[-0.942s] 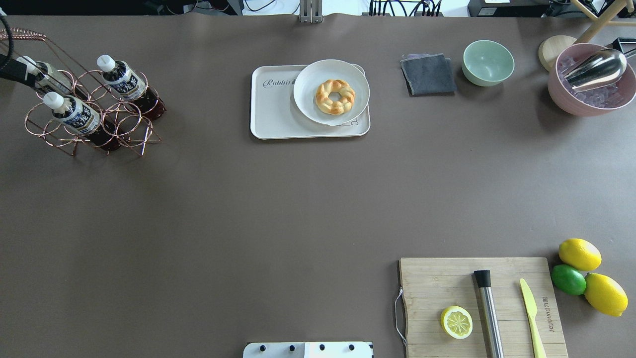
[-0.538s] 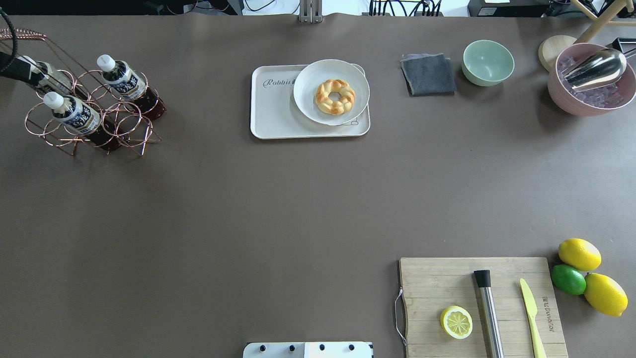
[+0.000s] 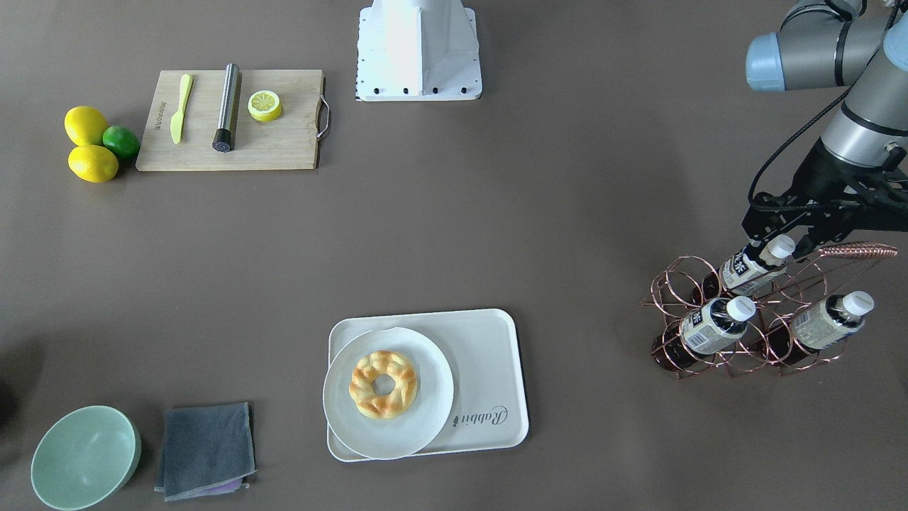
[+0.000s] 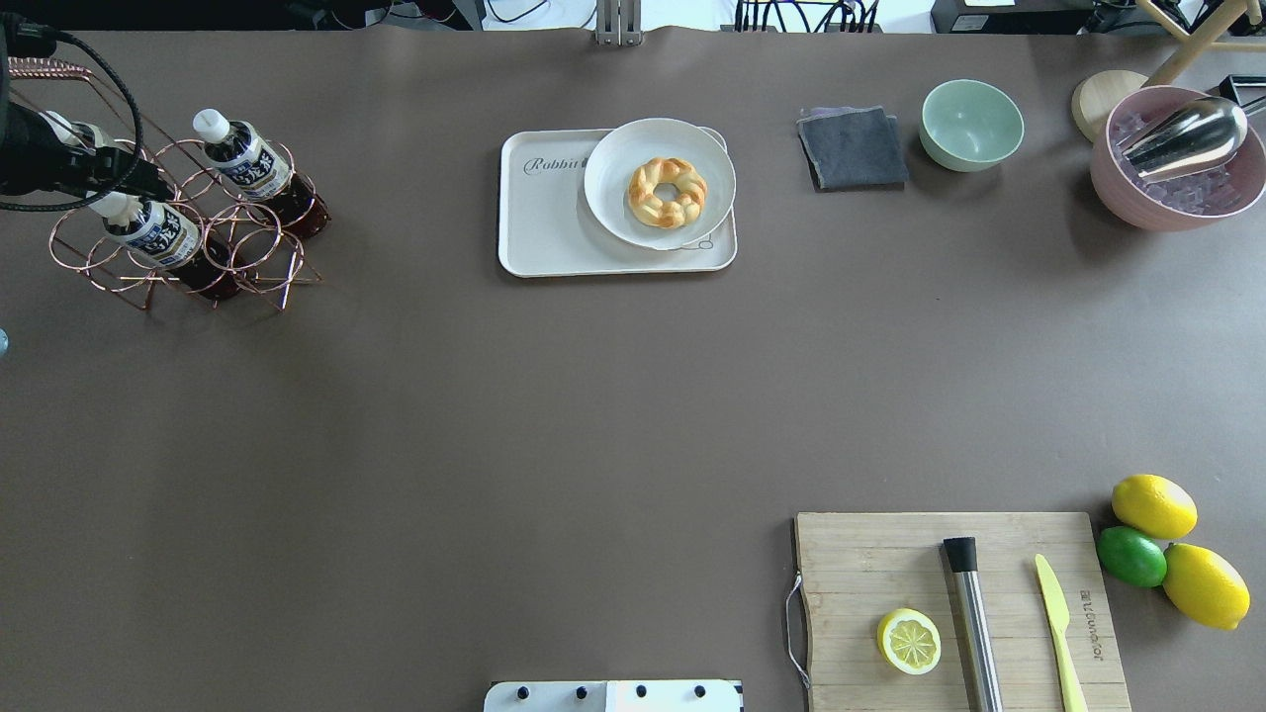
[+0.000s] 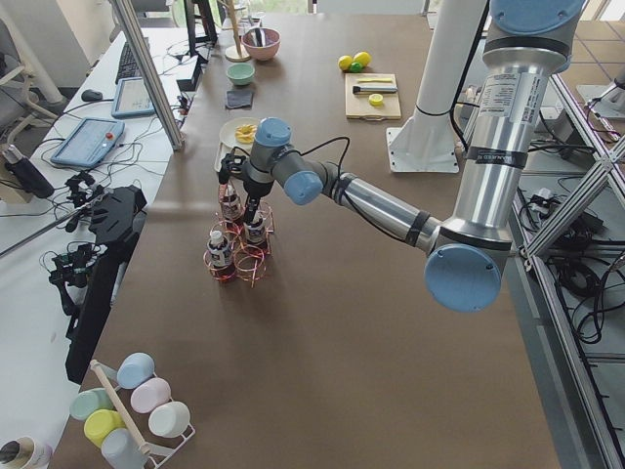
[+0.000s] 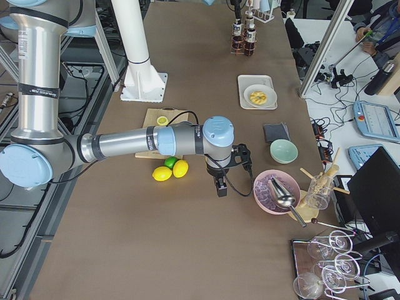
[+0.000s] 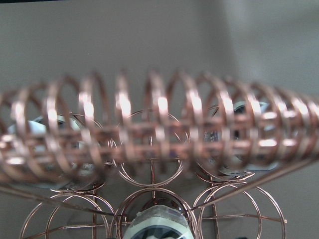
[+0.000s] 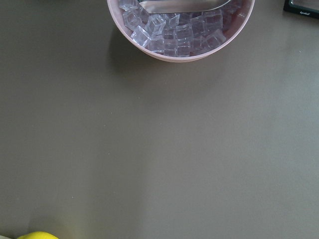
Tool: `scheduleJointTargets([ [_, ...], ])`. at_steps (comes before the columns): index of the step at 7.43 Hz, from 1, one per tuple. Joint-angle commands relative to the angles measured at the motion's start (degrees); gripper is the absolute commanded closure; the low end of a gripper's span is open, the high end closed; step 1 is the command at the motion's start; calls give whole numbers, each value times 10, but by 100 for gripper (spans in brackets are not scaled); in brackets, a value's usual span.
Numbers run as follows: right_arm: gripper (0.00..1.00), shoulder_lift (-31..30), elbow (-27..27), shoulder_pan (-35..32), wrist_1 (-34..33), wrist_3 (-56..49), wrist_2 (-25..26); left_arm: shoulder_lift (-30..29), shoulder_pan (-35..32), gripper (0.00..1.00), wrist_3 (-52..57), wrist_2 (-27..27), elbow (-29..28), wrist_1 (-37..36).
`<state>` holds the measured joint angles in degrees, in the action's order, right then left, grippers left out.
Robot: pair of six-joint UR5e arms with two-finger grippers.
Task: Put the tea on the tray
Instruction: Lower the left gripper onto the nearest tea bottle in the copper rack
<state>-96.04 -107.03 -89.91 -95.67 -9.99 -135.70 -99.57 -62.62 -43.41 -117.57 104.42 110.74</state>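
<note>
Left gripper [image 3: 779,245] now farther over rack [image 3: 855,249] than before, fingers apart astride cap of tea [image 3: 741,268] just below. Arm stretched out, wrist angled down. Tray [image 3: 489,355] well apart. Right gripper [image 6: 220,187]: cannot tell grip.

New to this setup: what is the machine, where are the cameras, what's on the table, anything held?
Two robot arms at a table, filmed from above, in front, both ends and each wrist. The left gripper is at a copper wire rack, fingers beside the cap of one tea of three; grip unclear. The right gripper hovers near a pink ice bowl. The tray carries a plate with a pastry. Also a cutting board, green bowl, grey cloth.
</note>
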Motion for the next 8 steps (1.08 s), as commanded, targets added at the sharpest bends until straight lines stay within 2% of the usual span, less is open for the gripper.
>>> scheduleJointTargets([
  [1, 0, -1, -1, 0, 0, 1, -1, 4, -1, 28, 3, -3, 3, 0],
  [4, 0, -4, -1, 0, 0, 1, -1, 14, -6, 30, 12, -6, 7, 0],
  [5, 0, -4, -1, 0, 0, 1, -1, 14, -6, 40, 13, -6, 7, 0],
  [6, 0, -5, 0, 0, 0, 1, -1, 13, -5, 61, 8, -6, 10, -1],
  [7, 0, -5, 1, 0, 0, 1, -1, 12, -5, 100, 4, -5, 18, -3],
  [8, 0, -5, 1, 0, 0, 1, -1, 11, -5, 100, 5, -6, 21, -6],
])
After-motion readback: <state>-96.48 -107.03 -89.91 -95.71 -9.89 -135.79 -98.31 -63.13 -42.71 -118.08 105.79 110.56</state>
